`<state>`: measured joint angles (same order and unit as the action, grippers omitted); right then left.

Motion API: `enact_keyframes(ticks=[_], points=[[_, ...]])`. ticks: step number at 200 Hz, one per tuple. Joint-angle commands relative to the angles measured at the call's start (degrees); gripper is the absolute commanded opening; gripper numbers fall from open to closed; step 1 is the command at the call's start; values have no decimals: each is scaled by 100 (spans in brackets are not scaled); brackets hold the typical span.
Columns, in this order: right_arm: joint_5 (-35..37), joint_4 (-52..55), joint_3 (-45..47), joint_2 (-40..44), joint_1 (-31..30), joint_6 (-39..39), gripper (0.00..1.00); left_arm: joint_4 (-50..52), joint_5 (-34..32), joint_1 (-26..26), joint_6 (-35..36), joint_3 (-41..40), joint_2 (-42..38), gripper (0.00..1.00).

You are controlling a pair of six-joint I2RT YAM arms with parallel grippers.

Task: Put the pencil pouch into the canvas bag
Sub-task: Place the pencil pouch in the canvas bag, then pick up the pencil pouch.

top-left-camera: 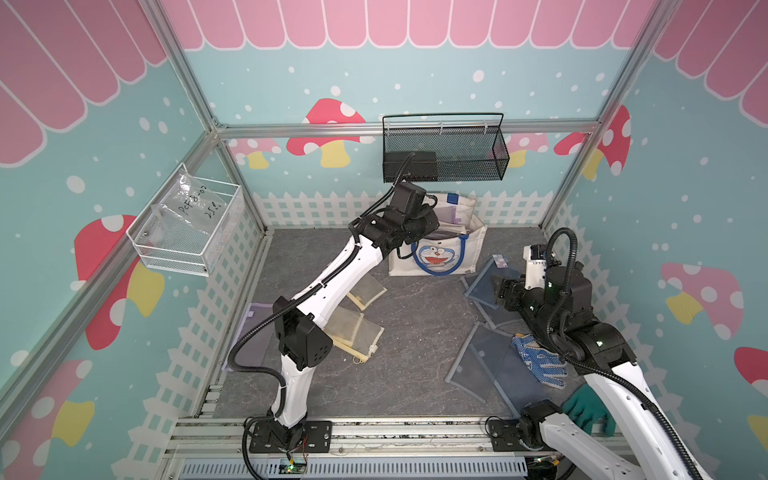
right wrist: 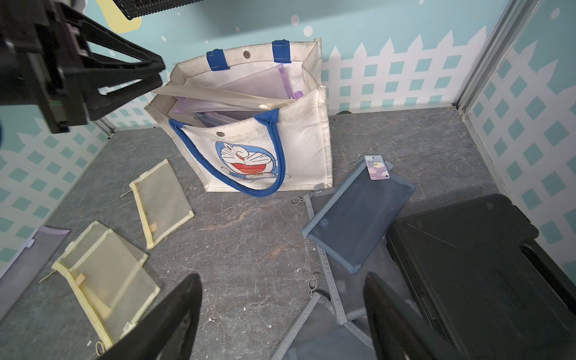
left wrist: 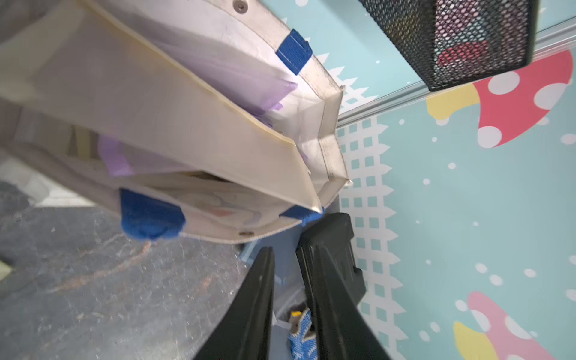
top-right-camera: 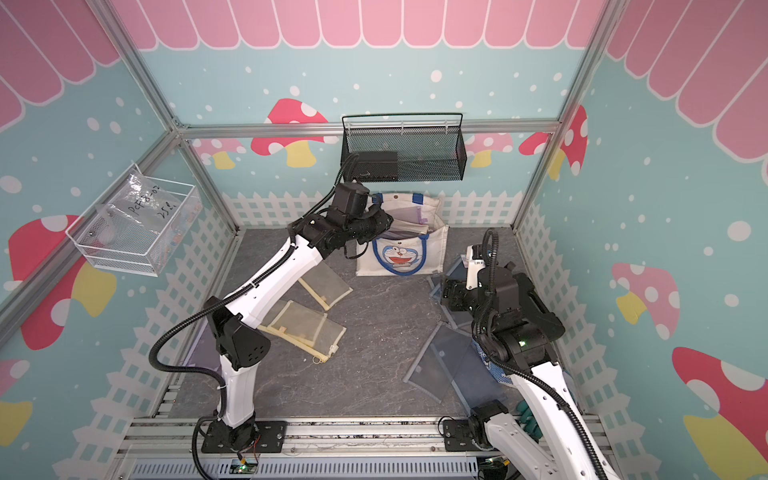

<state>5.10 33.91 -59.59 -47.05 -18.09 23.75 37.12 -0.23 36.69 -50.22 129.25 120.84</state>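
Canvas bag (right wrist: 268, 146): upright at counter (right wrist: 249, 237) rear, open-topped; holds purple mesh pouches and one cream pencil pouch (right wrist: 224, 97) slanting across its mouth. Left tool (right wrist: 156, 73): nearly together, empty. Right tool (right wrist: 282, 307): apart, empty.

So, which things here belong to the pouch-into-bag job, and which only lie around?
Belong to the job:
- canvas bag, pouches already inside
- yellow mesh pouches on the floor
- blue mesh pouch beside the bag
- left gripper, at the bag's mouth
- right gripper, open

Lying about:
- black mesh basket
- white wire basket
- blue-dotted glove
- green glove
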Motion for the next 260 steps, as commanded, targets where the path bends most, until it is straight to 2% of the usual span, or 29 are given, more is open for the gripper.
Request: enact_keyframes(ticks=[1, 17, 69, 111, 133, 163, 193, 227, 260], points=[[24, 263, -8, 144, 16, 117, 84, -762, -166, -74, 698, 33, 402, 22], [59, 381, 7, 202, 16, 160, 84, -1044, -176, -101, 778, 239, 700, 23], [197, 568, -112, 193, 16, 165, 84, -1002, -50, -244, 685, 1019, 1583, 21], [202, 661, -88, 165, 16, 247, 85, -782, -80, -268, 1227, 960, 1149, 24], [150, 912, 2, 154, 16, 451, 84, -710, -179, -177, 1679, 286, 400, 31], [50, 1282, 263, 223, 16, 839, 85, -225, -162, 52, 2273, -768, -770, 49], [-148, 1585, 716, 313, 18, 1351, 85, 342, 16, 497, 2497, -1989, -1817, 66], [-578, 1485, 1597, 514, 67, 2070, 86, 383, 677, 1090, 2181, -3647, -2522, 73], [-965, 1182, 2518, 889, 164, 2643, 86, 178, 1248, 1502, 1999, -4476, -2504, 75]])
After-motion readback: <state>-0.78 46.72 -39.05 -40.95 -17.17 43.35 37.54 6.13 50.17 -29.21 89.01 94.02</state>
